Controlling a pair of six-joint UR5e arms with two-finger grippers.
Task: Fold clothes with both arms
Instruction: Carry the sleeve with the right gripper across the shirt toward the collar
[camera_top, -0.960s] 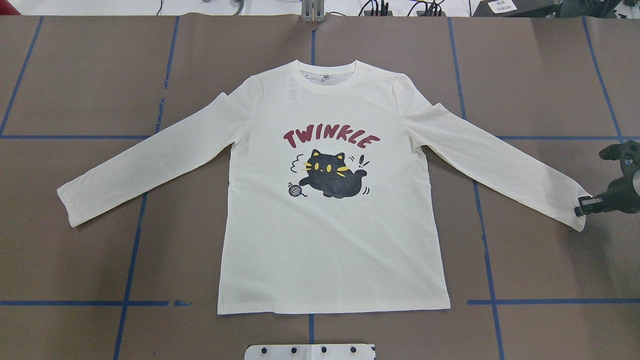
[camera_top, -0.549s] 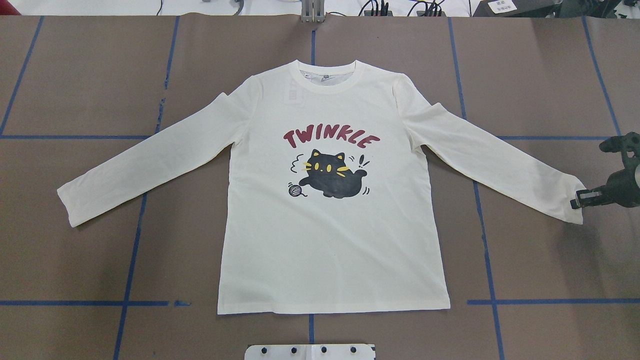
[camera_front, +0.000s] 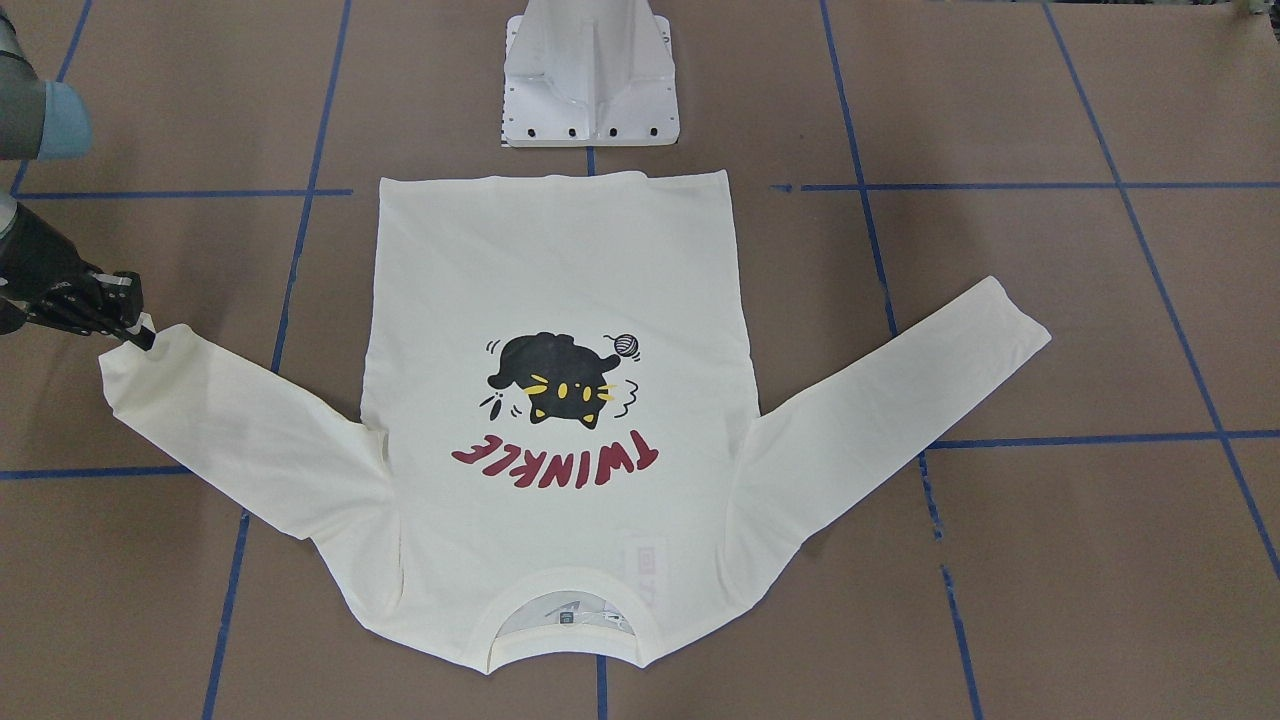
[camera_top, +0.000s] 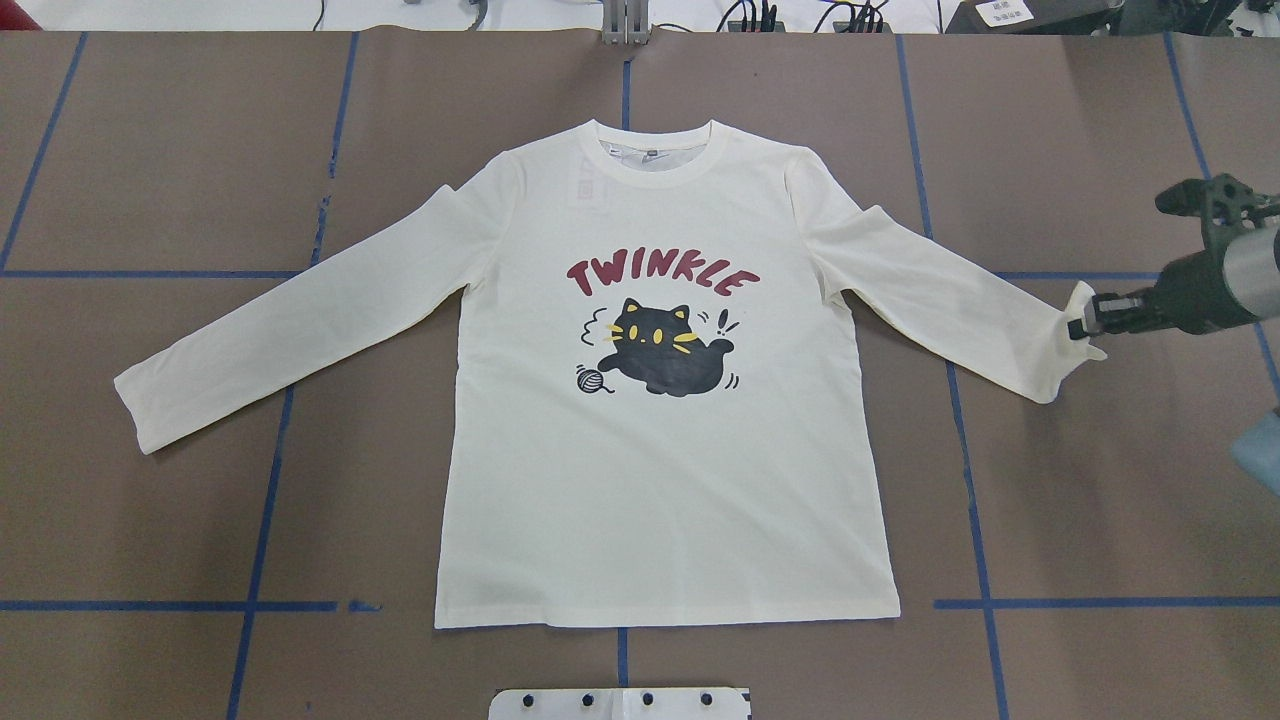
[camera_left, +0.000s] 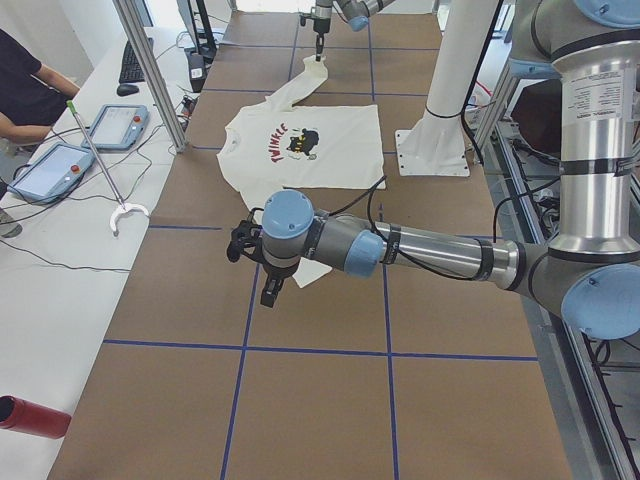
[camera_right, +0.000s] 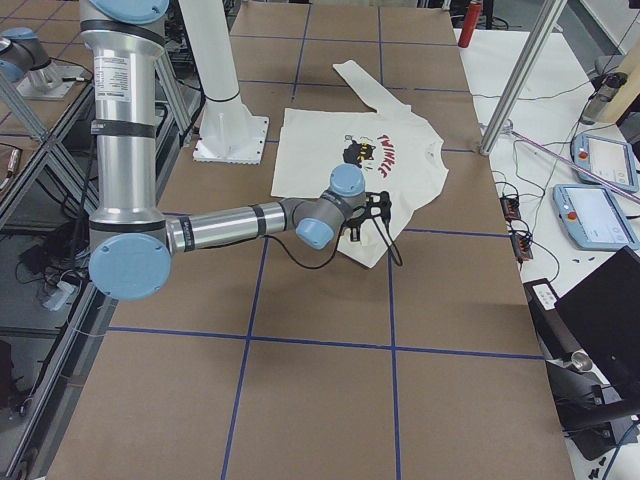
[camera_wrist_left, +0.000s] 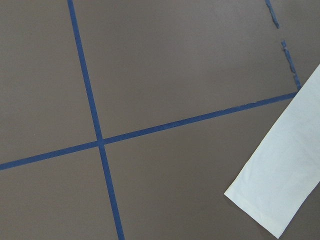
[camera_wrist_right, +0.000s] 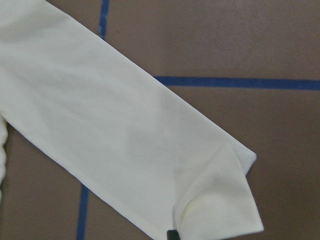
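cream-white and soft, seemingly a thin cotton knit, the long-sleeved t-shirt lies face up and flat in the middle of the table. its ribbed collar points away from the robot and its hem toward it, with the black cat print and red lettering smooth. the left sleeve rests flat, its cuff squared off and limp. the right sleeve ends raised: the right gripper is clamped on the cuff edge, and the wrist view shows a corner of cloth doubled over on itself there. this reads as the first fold, the sleeve to go in over the body. the next move, as i judge it, calls for carrying that cuff across toward the chest, low enough that the fabric drapes without dragging the torso askew. the left gripper hangs above the table beside the left cuff, not touching it; whether its pincer is apart or together i cannot tell. the surface is matte brown sheet gridded with blue tape; the white pedestal base stands near the hem.
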